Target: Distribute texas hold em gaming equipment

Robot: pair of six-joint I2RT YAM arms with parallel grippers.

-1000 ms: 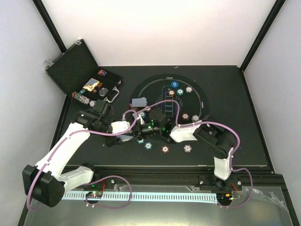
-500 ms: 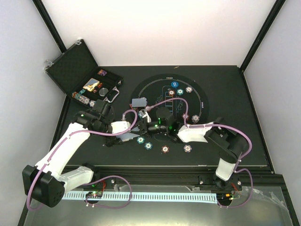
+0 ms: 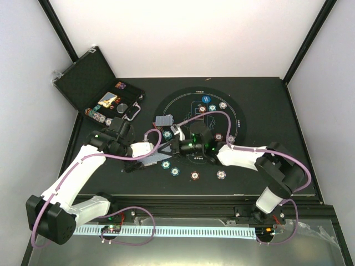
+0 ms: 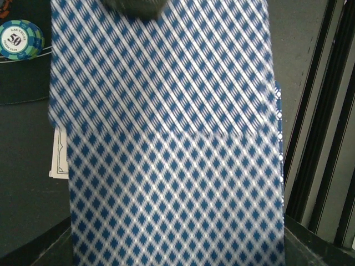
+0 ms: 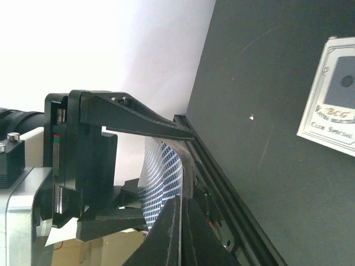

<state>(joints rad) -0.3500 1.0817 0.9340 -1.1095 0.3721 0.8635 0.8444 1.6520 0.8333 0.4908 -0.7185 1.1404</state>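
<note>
Pincers both closed down. My right pincer (image 3: 173,147) has its tips pressed together, nipped on the far edge of the top card (image 4: 161,72). In the right wrist view that card bows up toward my tips. My left pincer (image 3: 148,159) clamps the playing cards (image 4: 172,221), a blue-and-white checked stack held off the table (image 3: 277,111) at its front-middle, btwn my two arms. Top card sits slid partway off the stack, toward the right pincer. The 2 pincers are nearly tip to tip, at the near-left rim of the round mat (image 3: 177,111).

Outward from there:
- Teal chip (image 3: 165,164) on the table just beside the held stack, on the mat side.
- One more chip (image 3: 175,171) a bit nearer to me.
- Brown-red chip (image 3: 194,175) and white-grey chip (image 3: 221,175) side by side, apart, just off the mat's near edge.
- Blue disc (image 3: 206,100) on the mat's far side, w/ several chips close around it.
- Second small card stack (image 3: 164,119) flat at the mat's left edge.
- Black case (image 3: 83,77) open at the far-left corner, lid up, w/ a row of chips along its near side.
</note>
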